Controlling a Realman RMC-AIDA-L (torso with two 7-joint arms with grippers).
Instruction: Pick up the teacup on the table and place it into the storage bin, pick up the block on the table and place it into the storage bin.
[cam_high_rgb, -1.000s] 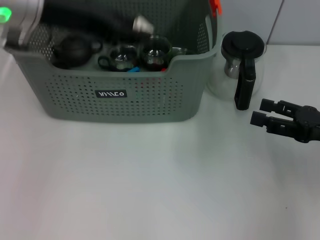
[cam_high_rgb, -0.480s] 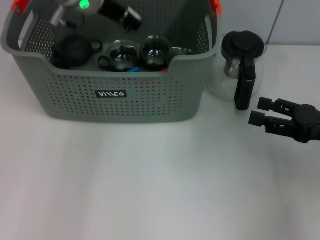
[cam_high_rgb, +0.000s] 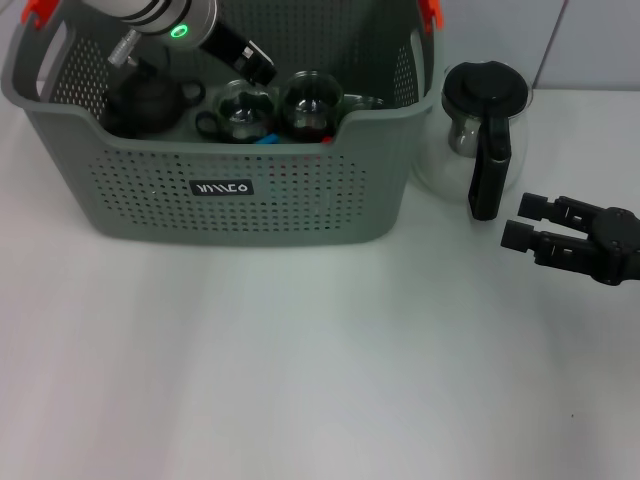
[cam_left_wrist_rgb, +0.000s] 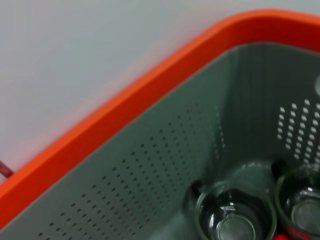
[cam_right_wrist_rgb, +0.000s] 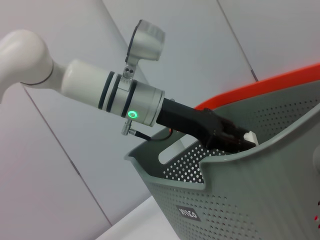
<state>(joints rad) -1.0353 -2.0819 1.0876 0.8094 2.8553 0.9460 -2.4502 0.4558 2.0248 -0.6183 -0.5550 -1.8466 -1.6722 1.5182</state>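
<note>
Glass jug (cam_high_rgb: 480, 130) (black lid) beside storage bin (cam_high_rgb: 240, 190), near right gripper (cam_high_rgb: 522, 222).

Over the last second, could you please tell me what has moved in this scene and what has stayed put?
The left tool has moved down: a second ago the left arm lay high across the storage bin, hiding its back-left corner; now it reaches lower, into the bin, with that corner showing. The glass cups and dark teapot inside have not shifted. The right tool remains beside the glass jug, barely moved.
</note>
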